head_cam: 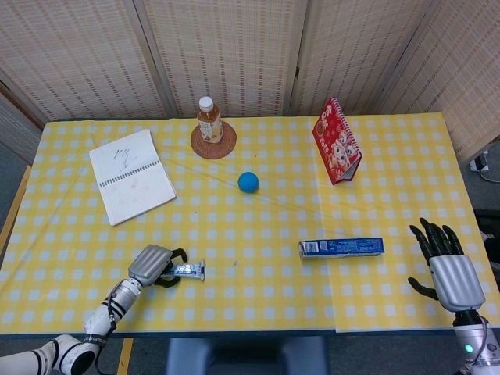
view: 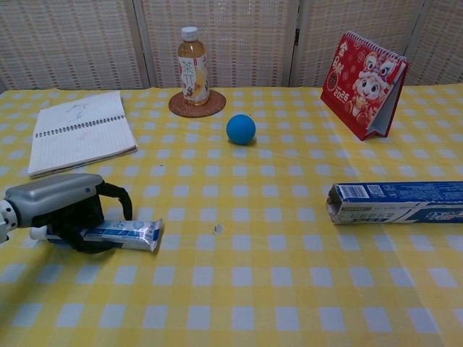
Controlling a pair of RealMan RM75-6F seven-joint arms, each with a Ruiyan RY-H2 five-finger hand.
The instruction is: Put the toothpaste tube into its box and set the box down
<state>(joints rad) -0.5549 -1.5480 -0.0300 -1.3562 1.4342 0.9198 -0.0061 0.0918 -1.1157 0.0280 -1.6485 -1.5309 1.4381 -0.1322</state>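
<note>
left robot hand point(view: 61, 210) curled over the toothpaste tube point(view: 119, 233), tube flat on the counter point(view: 239, 303) | firm up your grip mid-tube before lifting | box point(view: 398, 202) well right of tube, mouth facing it | right robot hand point(head_cam: 447, 266) spread, empty, beyond box

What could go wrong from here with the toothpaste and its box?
The left robot hand curls over the toothpaste tube around its middle, and the free end may droop when lifted. The box lies flat and unheld, its small open end facing left; it could slide when the tube pushes in.
</note>
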